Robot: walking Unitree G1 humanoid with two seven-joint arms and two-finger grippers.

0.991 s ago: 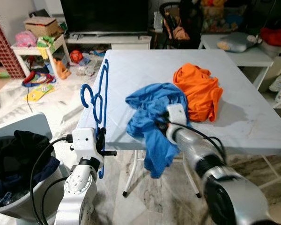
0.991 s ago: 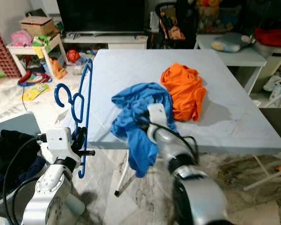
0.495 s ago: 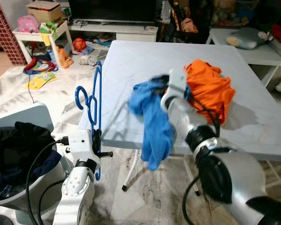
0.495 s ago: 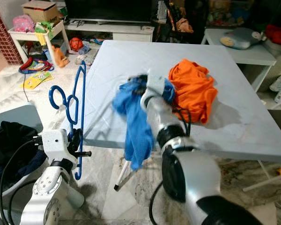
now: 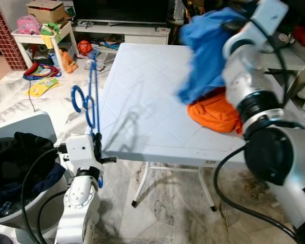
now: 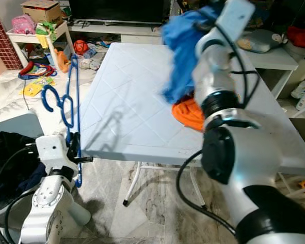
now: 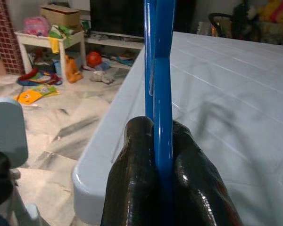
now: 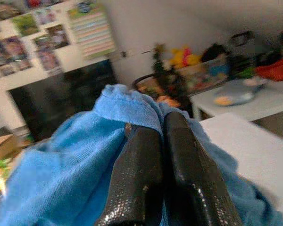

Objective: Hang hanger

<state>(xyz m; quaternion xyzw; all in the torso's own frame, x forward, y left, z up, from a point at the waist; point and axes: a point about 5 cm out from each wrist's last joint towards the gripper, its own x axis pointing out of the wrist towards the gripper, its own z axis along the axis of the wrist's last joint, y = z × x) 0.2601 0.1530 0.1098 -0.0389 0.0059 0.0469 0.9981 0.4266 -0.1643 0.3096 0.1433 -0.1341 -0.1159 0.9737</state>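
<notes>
A blue plastic hanger (image 5: 91,96) stands upright beside the table's left edge, its bar pinched in my left gripper (image 7: 161,141), which is shut on it. My right gripper (image 8: 161,136) is shut on a blue shirt (image 5: 208,46) and holds it high above the table, the cloth hanging down over an orange garment (image 5: 216,114) that lies on the white table (image 5: 142,101). The right arm (image 5: 254,81) reaches up at the right.
A grey basket (image 5: 20,168) with dark clothes stands at my left. Toys and a small white table (image 5: 40,40) litter the floor at the back left. A TV stand (image 5: 127,33) lies behind the table, and another white table (image 6: 264,53) at the back right.
My right gripper has lifted the blue shirt from the table's front edge to high above the orange garment. The hanger stays held upright in my left gripper.
</notes>
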